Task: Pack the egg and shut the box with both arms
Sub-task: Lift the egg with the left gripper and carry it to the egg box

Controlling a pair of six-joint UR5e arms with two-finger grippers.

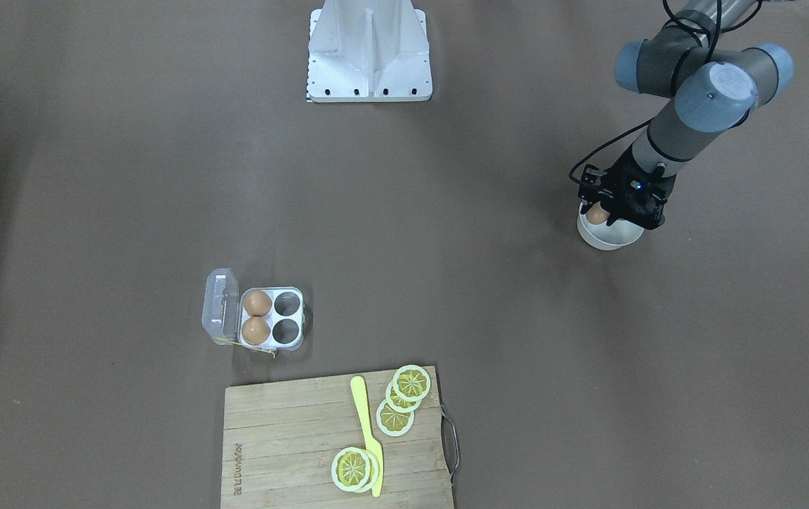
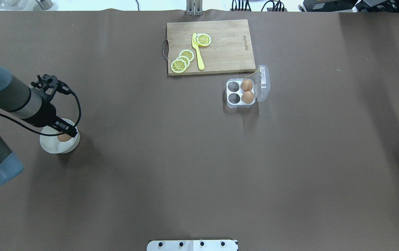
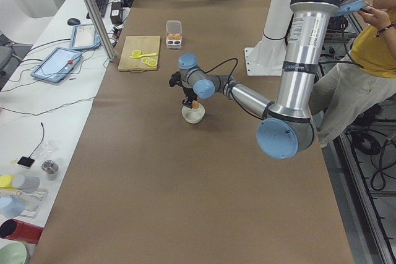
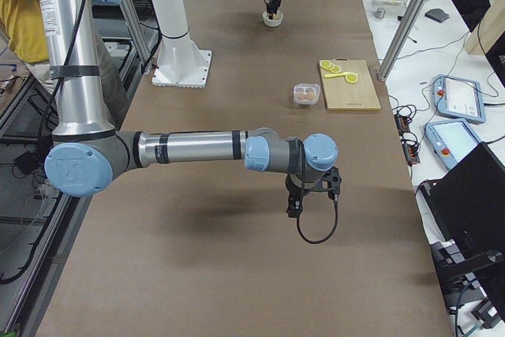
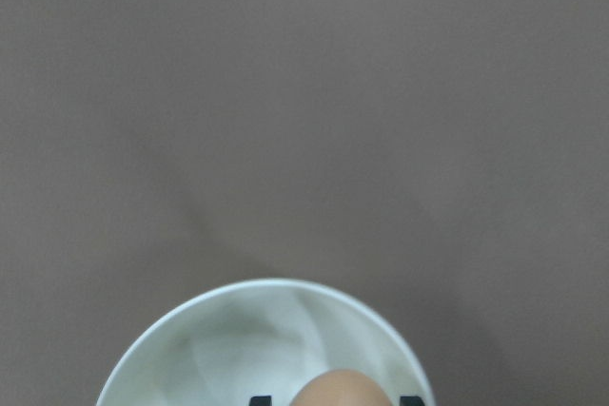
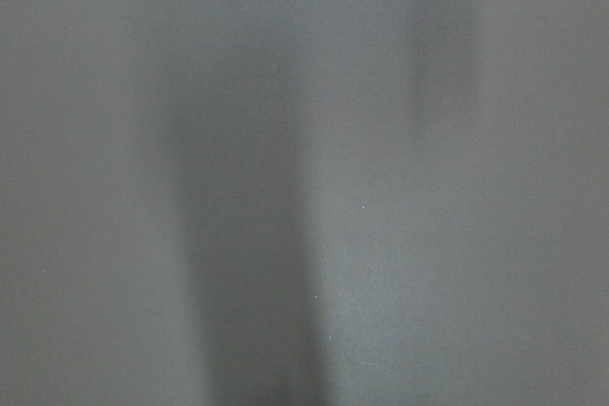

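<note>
Egg [image 5: 341, 389] at white bowl [image 2: 50, 147], 9 o'clock on worktop [image 2: 199, 174] in overhead view, flanked by narrowly spread jaws of left end effector [image 1: 600, 215], contact not discernible; open box [image 2: 240, 92] at 1 o'clock; right end effector [image 4: 293, 209] opening cannot be told.

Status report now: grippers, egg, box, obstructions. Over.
Left gripper astride egg in bowl, grip unconfirmed. Right gripper over table, state unclear. Box open, two cups free. Cutting board beside box, off route.

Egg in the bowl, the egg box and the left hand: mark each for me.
egg [image 2: 63, 138], overhead view, its visible top.
box [image 2: 234, 98], overhead view, an empty cup.
left hand [image 1: 601, 215], front-facing view, between its fingertips.
</note>
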